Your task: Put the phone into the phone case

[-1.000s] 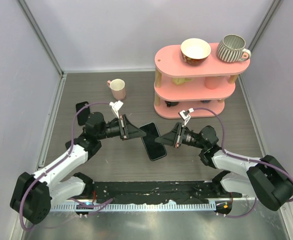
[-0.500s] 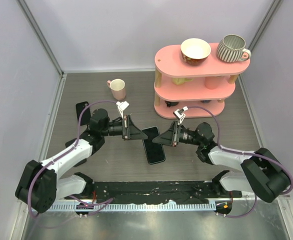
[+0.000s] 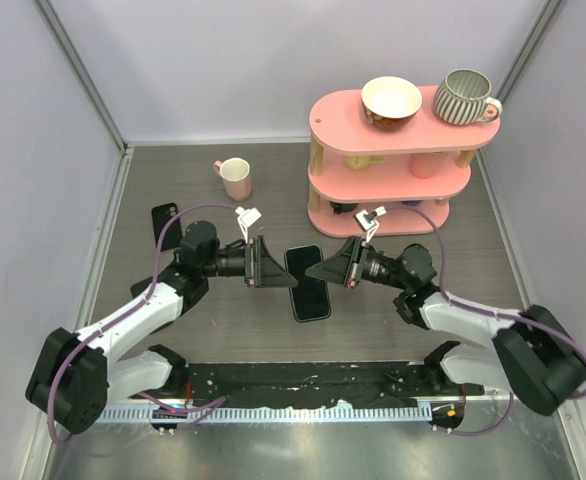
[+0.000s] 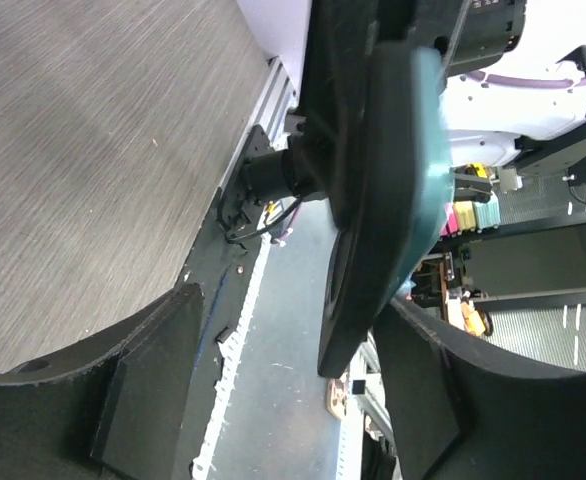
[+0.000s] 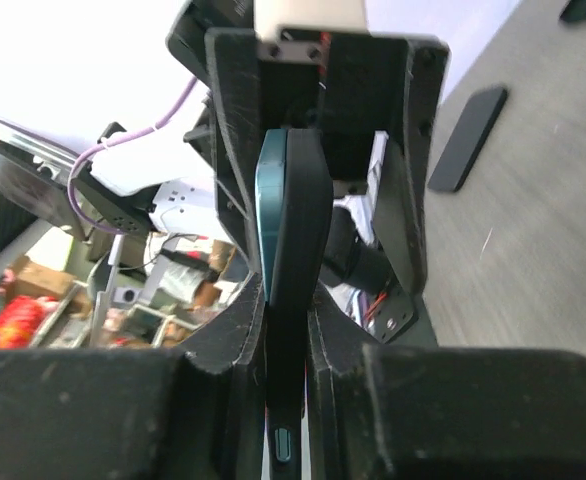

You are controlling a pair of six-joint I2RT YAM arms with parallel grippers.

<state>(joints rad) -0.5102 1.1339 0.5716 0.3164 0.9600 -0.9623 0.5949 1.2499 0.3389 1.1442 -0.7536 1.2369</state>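
At the centre of the table (image 3: 223,320), the phone (image 3: 311,290) sits between the two arms with its glossy dark screen facing up. Its long axis runs roughly front to back.

1. Right pincer (image 3: 318,270): pressed together on the phone. The right wrist view shows the phone (image 5: 291,250) edge-on, clamped between the two black fingers (image 5: 235,330) with no gap on either side. The grip falls on the phone's right long edge.

2. Left pincer (image 3: 281,268): spread. In the left wrist view the phone (image 4: 388,200) stands edge-on between the fingers (image 4: 153,380), with clear space on the left side only, close to the right finger. Neither pad touches it. This pincer faces the right one across the phone's left long edge.

3. Phone attitude: roughly level. One face shows a teal tint in both wrist views. From the overhead view I cannot tell whether the near end rests on the table or hangs just above it.

4. Phone case (image 3: 165,224): is around the phone, between the two pincers. Another item appears in the right wrist view as a thin dark slab (image 5: 470,135) on the wood-grain surface. The phone is at least partly in the case.

5. Other items: a pink cup (image 3: 236,177) stands at the rear of the table. A pink tiered shelf (image 3: 388,185) stands at the rear right, carrying a bowl (image 3: 391,100) and a striped mug (image 3: 465,97) on its top level.
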